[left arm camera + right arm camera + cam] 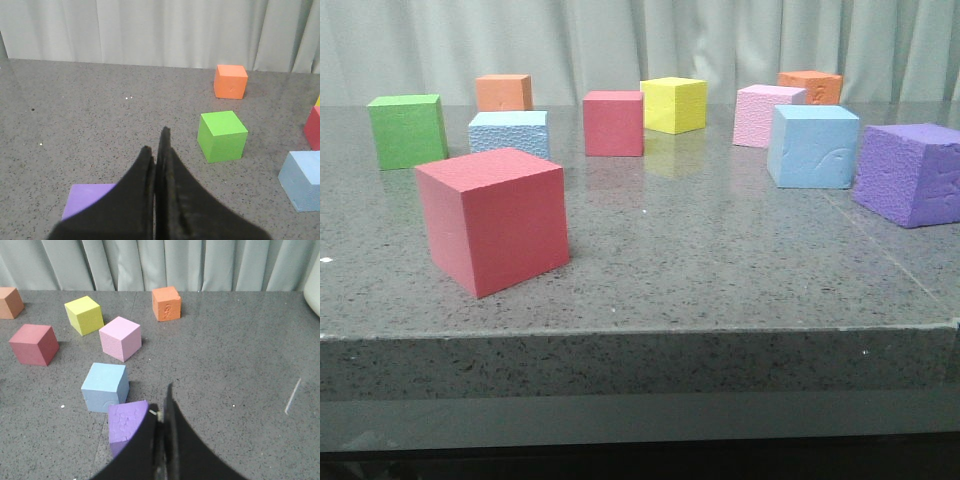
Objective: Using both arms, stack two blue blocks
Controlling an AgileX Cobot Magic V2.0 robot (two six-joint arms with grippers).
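Note:
The smooth sky-blue block point(812, 146) with a curved scratch stands at the right of the table, next to a purple rough cube point(912, 173). It also shows in the right wrist view point(105, 386). The rough, pebbly blue block point(510, 133) stands at the back left, beside a green cube point(408, 130). It shows at the edge of the left wrist view point(302, 180). My left gripper point(155, 142) is shut and empty, above the table, apart from both blocks. My right gripper point(161, 402) is shut and empty, beside the purple cube point(127, 425). Neither gripper shows in the front view.
A large red cube point(495, 220) stands near the front edge. A crimson cube point(614, 123), a yellow cube point(674, 104), a pale pink cube point(767, 115) and two orange cubes point(504, 92) point(810, 87) stand at the back. A purple patch point(87, 199) lies by my left fingers.

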